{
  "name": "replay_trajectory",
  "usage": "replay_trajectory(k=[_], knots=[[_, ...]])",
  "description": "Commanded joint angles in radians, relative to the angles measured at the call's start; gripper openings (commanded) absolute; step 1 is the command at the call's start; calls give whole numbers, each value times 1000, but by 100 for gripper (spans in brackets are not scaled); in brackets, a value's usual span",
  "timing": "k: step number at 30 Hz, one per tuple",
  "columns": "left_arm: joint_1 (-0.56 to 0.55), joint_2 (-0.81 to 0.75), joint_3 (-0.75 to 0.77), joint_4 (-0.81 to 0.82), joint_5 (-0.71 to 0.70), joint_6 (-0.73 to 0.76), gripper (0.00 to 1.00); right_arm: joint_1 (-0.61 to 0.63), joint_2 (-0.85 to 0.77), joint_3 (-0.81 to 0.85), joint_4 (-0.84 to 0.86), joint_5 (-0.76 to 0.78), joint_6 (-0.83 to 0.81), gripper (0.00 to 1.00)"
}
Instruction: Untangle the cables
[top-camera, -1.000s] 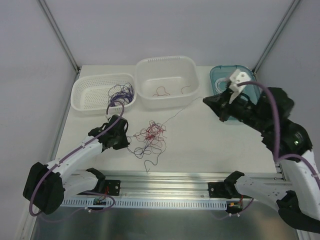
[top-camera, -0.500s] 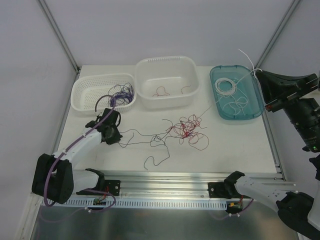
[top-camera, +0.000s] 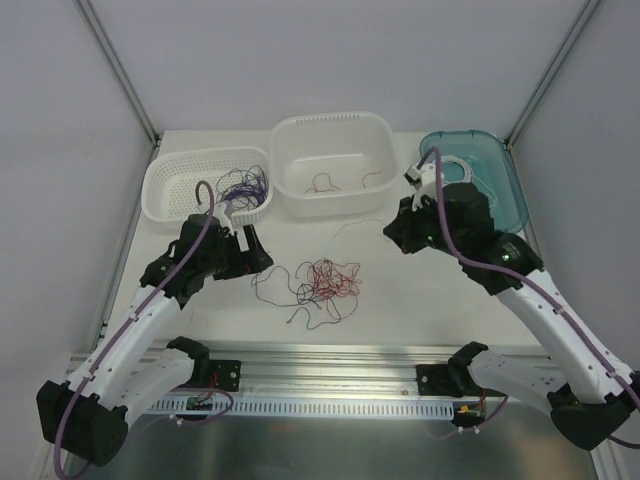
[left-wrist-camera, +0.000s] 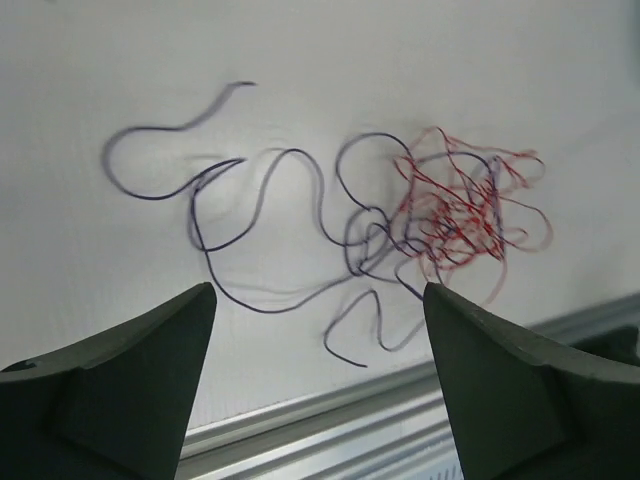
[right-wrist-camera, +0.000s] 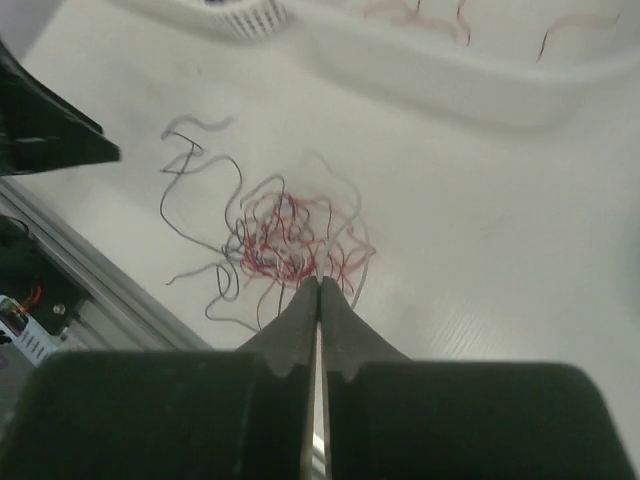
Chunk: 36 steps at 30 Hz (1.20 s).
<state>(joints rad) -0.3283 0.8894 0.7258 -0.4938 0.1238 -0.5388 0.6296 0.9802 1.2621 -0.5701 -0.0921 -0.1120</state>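
My left pincer (left-wrist-camera: 318, 295) hung wide apart, empty. My right pincer (right-wrist-camera: 318, 285) was pressed together, a thin white wire in it. Between them the knotted cables (top-camera: 325, 280) lay on the table (top-camera: 420, 290). With purple strands (top-camera: 243, 185) in the basket (top-camera: 170, 180) and red strands (top-camera: 325, 183) in the tub (top-camera: 300, 130), I judged the job partly done.

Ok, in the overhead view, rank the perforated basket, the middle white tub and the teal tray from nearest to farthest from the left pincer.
From the left pincer:
1. The perforated basket, just behind it, at the back left.
2. The white tub, back centre.
3. The teal tray, back right.
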Motion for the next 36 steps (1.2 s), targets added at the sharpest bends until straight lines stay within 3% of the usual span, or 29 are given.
replay_trajectory(k=[1,4,9,14,21,27,31,34,35,36], knots=[[-86,-59,1,66,168,31,89,-2,-43,-127,59,-23,152,1],[-202,-57,-3,110,117,31,90,-4,-35,-234,30,86,195,1],[-304,94,26,211,79,-4,87,-7,3,-322,-69,248,290,1],[-402,329,121,271,-2,-79,73,-10,-29,-383,-62,270,339,1],[-465,477,139,343,-55,-204,56,-11,-60,-406,-42,255,368,1],[-491,554,132,417,-46,-250,54,-11,-69,-449,2,198,405,1],[-506,637,146,452,-52,-277,41,-13,-66,-454,-7,218,403,1],[-506,640,123,454,-85,-279,17,-25,-84,-445,-40,256,379,1],[-505,629,115,455,-95,-274,4,-33,-97,-440,-65,265,371,1],[-505,614,107,452,-104,-268,0,-42,-103,-432,-77,278,359,1]])
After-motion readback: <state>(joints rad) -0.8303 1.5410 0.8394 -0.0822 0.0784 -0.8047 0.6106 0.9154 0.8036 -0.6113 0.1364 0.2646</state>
